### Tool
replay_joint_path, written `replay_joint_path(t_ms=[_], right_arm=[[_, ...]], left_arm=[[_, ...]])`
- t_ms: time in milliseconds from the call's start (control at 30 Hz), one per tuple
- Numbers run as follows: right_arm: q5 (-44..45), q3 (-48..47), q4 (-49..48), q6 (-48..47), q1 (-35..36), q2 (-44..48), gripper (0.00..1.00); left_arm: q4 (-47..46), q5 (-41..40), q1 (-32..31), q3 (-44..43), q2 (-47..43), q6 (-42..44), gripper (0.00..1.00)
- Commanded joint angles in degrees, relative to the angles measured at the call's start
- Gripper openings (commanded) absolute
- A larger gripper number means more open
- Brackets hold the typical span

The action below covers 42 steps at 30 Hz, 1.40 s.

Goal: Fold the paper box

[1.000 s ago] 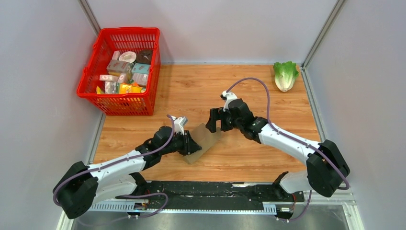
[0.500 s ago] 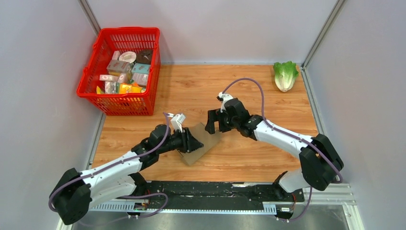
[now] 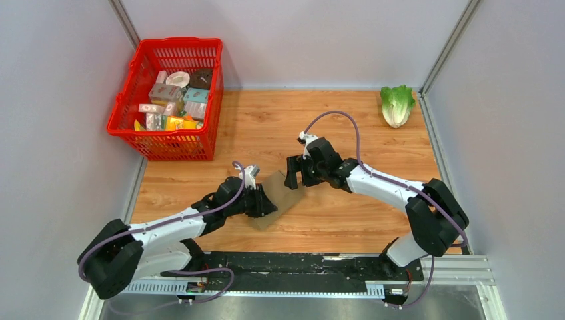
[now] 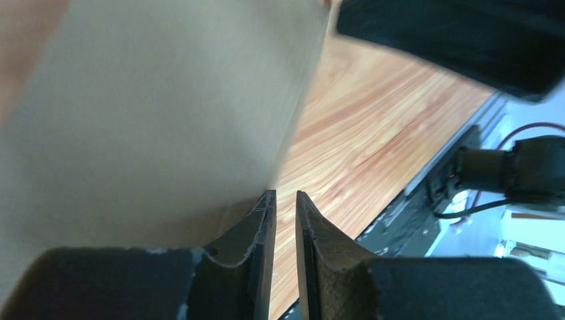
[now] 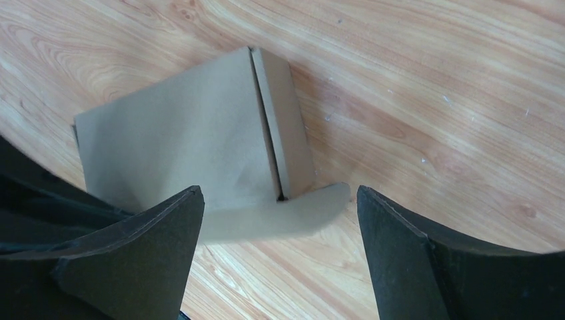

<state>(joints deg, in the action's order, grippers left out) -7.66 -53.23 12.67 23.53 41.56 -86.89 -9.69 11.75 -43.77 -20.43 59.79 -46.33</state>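
Observation:
The paper box [image 3: 283,195] is a brown cardboard box with an open flap on the wooden table, between the two grippers. My left gripper [image 3: 265,203] sits at its near left edge. In the left wrist view the jaws [image 4: 285,195] stand nearly closed with a thin gap and nothing between them; the cardboard [image 4: 153,113] lies against the outside of the left finger. My right gripper [image 3: 294,175] is open wide over the box's far end. In the right wrist view [image 5: 280,193] the box [image 5: 180,153] and a rounded flap [image 5: 300,210] lie below the spread fingers.
A red basket [image 3: 126,127] holding several small printed packages stands at the back left. A lettuce [image 3: 397,105] lies at the back right corner. Grey walls close in both sides, and a black rail [image 3: 300,265] runs along the near edge.
My right gripper has moved slightly lower and nearer, closer over the box's far end. My left gripper has shifted a little, and the box has slid slightly left with it.

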Motion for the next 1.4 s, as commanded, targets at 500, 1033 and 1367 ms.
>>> replay_joint_path(t_ms=[500, 1033, 1367], right_arm=[[-3.5, 3.4, -4.8, -2.9, -0.1, 2.8, 0.87], [-3.2, 2.6, -7.1, -2.2, -0.9, -0.6, 0.87], [-4.1, 2.0, -7.8, -2.0, -1.0, -2.6, 0.87]], left_arm=[[1.2, 4.2, 2.9, -5.1, -4.9, 2.8, 0.27], [-17.8, 7.7, 5.5, 5.0, 9.6, -1.3, 0.23], [-2.6, 7.2, 5.7, -2.7, -3.7, 3.5, 0.27]])
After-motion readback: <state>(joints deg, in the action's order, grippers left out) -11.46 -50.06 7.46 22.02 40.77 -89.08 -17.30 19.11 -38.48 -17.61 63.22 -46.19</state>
